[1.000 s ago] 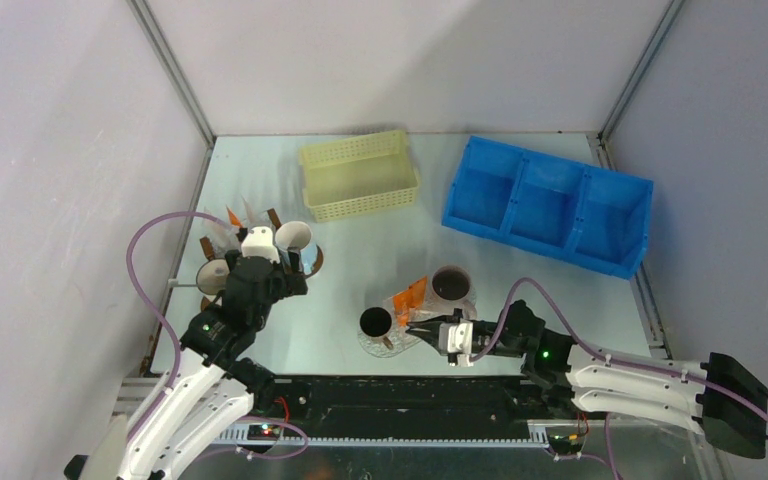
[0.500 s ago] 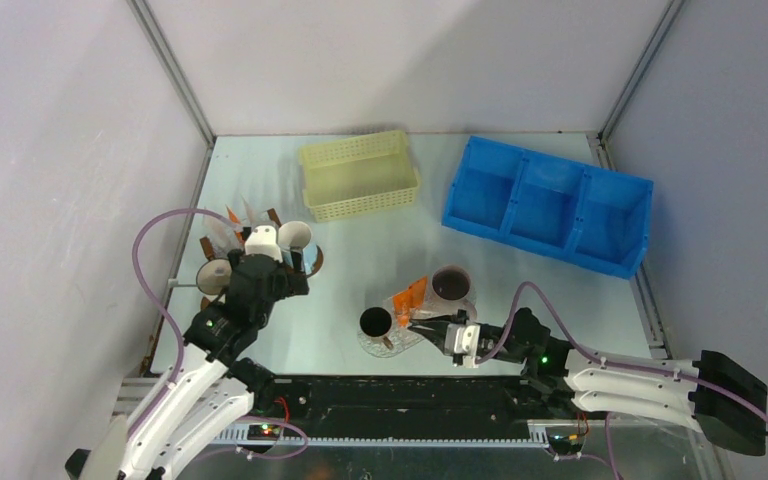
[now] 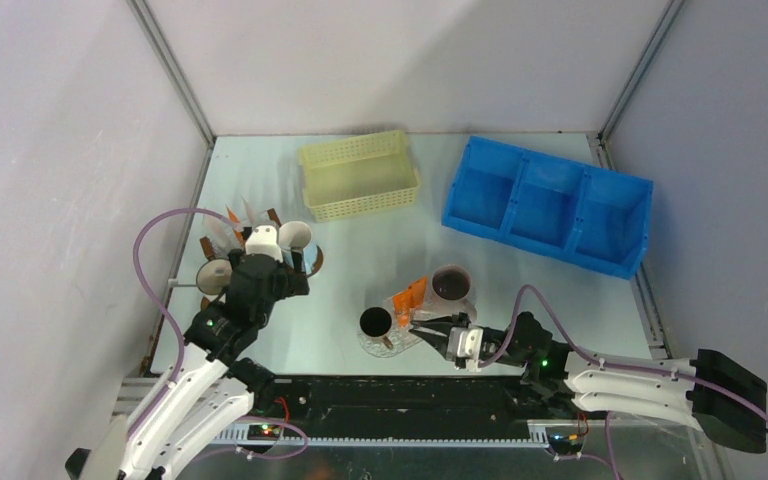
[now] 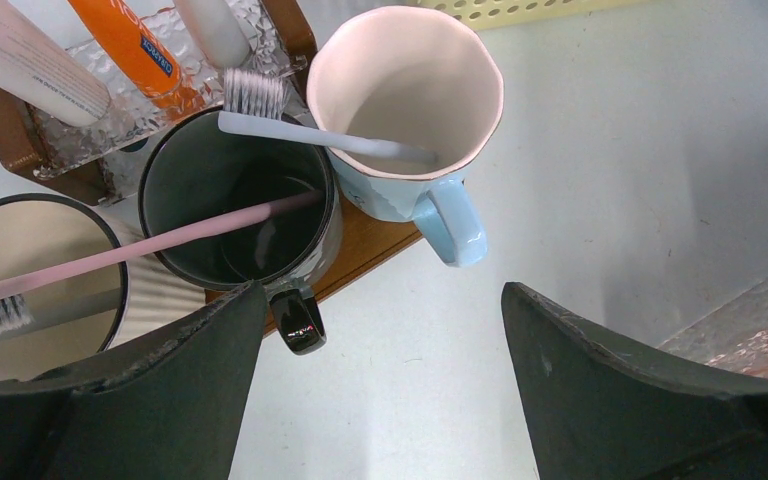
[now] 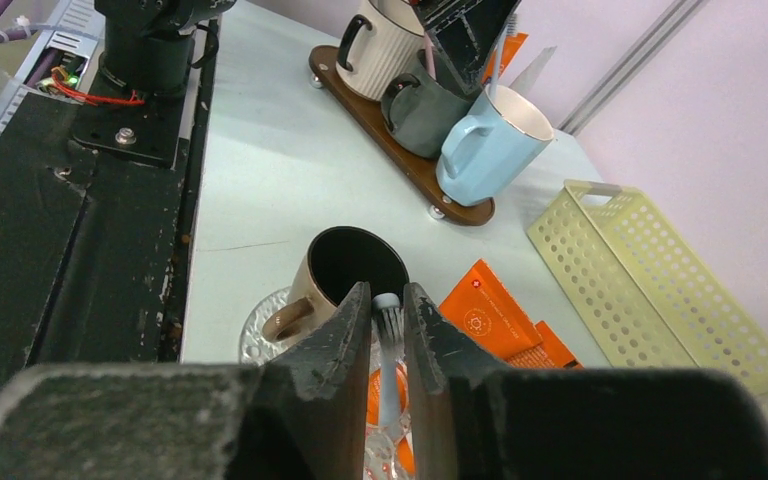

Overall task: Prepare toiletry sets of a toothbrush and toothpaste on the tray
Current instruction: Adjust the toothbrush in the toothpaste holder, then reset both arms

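My right gripper [image 5: 387,291] hovers low over a clear glass dish [image 5: 250,335] beside a tan mug [image 5: 345,265]. A pale blue toothbrush [image 5: 388,345] lies in the narrow gap between its fingers, with slivers of space on both sides of the handle. Orange tubes [image 5: 485,315] lie just to the right. My left gripper [image 4: 380,300] is wide open above the table beside the wooden tray [image 4: 370,245]. On that tray a pink toothbrush [image 4: 190,235] leans in a black mug [image 4: 160,170], and a white toothbrush [image 4: 320,135] rests in a blue mug [image 4: 400,190].
Behind the wooden tray a glass holder carries an orange tube [image 4: 125,40] and a white tube [image 4: 20,60]. A striped cream mug [image 4: 20,240] shares the tray. A dark mug [image 3: 450,283], a yellow basket [image 3: 360,175] and a blue bin [image 3: 550,205] stand farther back.
The right jaws have eased slightly apart around the pale blue toothbrush, and the right wrist has slid a little toward the near edge. The left arm is still.
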You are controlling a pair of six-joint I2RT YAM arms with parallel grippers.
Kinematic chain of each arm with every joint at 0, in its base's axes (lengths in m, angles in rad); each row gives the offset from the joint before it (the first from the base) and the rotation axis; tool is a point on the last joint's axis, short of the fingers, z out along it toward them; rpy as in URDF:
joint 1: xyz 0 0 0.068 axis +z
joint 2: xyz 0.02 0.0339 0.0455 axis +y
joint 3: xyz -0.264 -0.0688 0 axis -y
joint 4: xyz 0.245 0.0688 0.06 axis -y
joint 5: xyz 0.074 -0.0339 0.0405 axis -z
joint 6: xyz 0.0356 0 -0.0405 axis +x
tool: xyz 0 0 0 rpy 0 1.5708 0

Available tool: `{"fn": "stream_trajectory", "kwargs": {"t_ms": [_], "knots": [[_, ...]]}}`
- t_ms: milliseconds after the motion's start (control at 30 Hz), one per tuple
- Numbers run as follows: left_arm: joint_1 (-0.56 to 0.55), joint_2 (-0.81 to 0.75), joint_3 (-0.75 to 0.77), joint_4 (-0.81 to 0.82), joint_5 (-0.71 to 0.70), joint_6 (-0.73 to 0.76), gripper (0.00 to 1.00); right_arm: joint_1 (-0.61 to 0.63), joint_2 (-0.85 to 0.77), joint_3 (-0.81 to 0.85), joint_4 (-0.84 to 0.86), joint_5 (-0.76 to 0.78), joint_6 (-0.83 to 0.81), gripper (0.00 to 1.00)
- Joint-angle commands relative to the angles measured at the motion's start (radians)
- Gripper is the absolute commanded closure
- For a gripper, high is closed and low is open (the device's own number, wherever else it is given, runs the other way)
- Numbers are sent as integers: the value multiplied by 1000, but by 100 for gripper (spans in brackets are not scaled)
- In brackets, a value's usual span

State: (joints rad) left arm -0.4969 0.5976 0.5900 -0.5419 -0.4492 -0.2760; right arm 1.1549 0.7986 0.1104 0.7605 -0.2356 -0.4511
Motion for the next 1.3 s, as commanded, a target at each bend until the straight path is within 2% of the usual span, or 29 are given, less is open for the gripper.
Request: {"fn": "stream_trajectory", "kwargs": {"t_ms": [0, 500, 733, 767, 800, 867, 1067, 1267], "knots": [[6, -4, 22, 23, 2, 24, 6, 16, -7, -8, 67, 21, 12, 77], [6, -39, 24, 28, 22, 24, 6, 54, -132, 4, -66, 16, 1, 48], [6, -109, 35, 31, 28, 30, 5, 84, -254, 125, -283, 92, 31, 28], [6, -130, 43, 26, 30, 30, 5, 84, -280, 144, -327, 131, 43, 25], [6, -141, 63, 15, 31, 27, 5, 84, -291, 184, -352, 157, 52, 9], [6, -171, 107, -8, 36, 23, 5, 83, -320, 244, -413, 247, 81, 2], [6, -237, 281, -98, 59, 23, 4, 81, -347, 440, -579, 696, 203, 1], [6, -308, 462, -186, 31, 64, 4, 82, -356, 614, -767, 1030, 277, 1]]}}
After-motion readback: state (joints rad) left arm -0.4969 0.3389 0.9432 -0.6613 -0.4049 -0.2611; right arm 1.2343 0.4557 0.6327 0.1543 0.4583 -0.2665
